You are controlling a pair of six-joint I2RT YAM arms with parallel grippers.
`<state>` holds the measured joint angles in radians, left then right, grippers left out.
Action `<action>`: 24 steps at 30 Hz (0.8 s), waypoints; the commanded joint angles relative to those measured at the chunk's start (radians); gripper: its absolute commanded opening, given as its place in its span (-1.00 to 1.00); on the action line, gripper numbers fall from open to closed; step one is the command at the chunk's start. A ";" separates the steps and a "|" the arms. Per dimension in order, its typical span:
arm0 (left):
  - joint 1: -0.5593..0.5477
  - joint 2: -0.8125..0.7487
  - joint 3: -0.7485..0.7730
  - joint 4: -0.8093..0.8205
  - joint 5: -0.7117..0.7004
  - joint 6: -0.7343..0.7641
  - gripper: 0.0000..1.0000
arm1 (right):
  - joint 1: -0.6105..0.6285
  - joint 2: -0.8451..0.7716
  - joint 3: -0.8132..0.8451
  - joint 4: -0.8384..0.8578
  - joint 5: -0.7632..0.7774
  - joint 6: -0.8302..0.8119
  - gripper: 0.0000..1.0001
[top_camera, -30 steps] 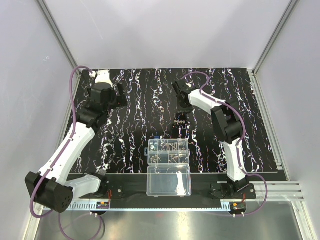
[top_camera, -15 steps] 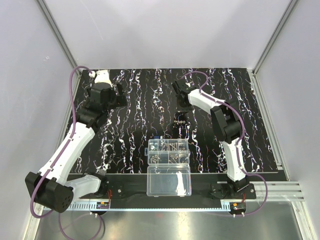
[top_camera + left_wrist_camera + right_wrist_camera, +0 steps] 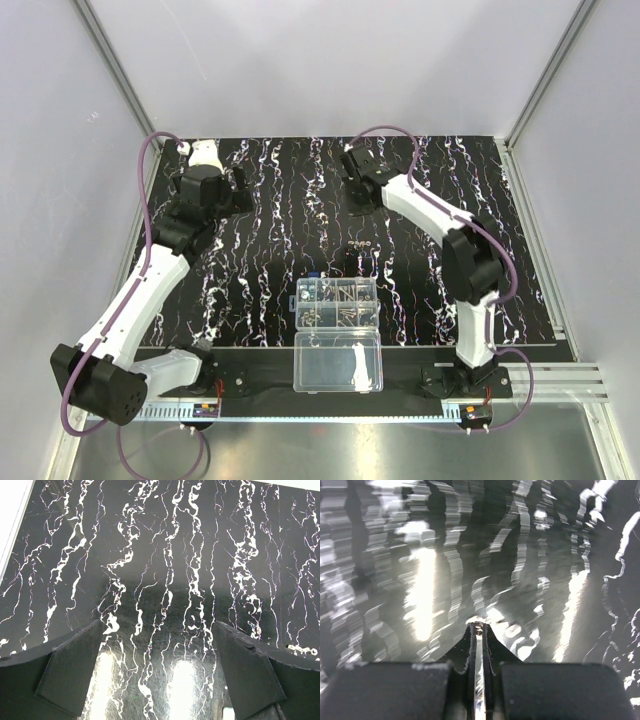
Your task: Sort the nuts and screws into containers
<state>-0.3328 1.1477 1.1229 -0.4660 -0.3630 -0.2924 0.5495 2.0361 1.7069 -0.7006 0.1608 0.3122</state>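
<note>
My right gripper (image 3: 478, 628) is shut on a tiny silvery nut (image 3: 478, 625) pinched at its very fingertips, above the blurred black mat. In the top view the right gripper (image 3: 366, 204) hangs over the mat's far middle, beyond a few loose screws and nuts (image 3: 358, 247). The containers (image 3: 338, 303) of the clear organizer box lie near the front edge with small metal pieces inside. My left gripper (image 3: 159, 625) is open over bare mat with nothing between its fingers; from above the left gripper (image 3: 238, 192) sits at the far left.
The box's undivided clear lid half (image 3: 338, 362) lies open toward the arm bases. A small blue piece (image 3: 314, 274) rests just behind the box. The black white-veined mat (image 3: 270, 250) covers the table, and grey walls enclose it.
The right gripper has shut at the loose pile and then lifted away toward the far side, its arm stretching out. The left arm has not moved.
</note>
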 commanded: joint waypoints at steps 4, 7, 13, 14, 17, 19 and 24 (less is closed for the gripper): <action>0.006 0.009 0.035 0.012 -0.002 -0.005 0.98 | 0.122 -0.191 -0.076 -0.053 -0.088 -0.010 -1.00; 0.006 0.000 0.037 0.009 0.002 -0.010 0.98 | 0.193 -0.241 -0.137 -0.057 -0.125 0.016 -1.00; 0.006 -0.016 0.037 0.006 0.010 -0.021 0.98 | 0.276 -0.338 -0.268 -0.053 -0.145 0.091 -1.00; 0.006 -0.020 0.038 0.004 0.009 -0.021 0.98 | 0.282 -0.362 -0.282 -0.053 -0.147 0.100 -1.00; 0.006 -0.028 0.038 0.003 -0.001 -0.022 0.98 | 0.319 -0.392 -0.332 -0.039 -0.156 0.134 -1.00; 0.006 -0.034 0.038 0.003 -0.002 -0.022 0.98 | 0.358 -0.404 -0.358 -0.030 -0.158 0.151 -1.00; 0.006 -0.048 0.038 0.001 -0.007 -0.027 0.98 | 0.441 -0.381 -0.385 -0.016 -0.158 0.179 -1.00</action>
<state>-0.3317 1.1343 1.1233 -0.4847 -0.3630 -0.3103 0.9478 1.6745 1.3376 -0.7437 0.0158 0.4515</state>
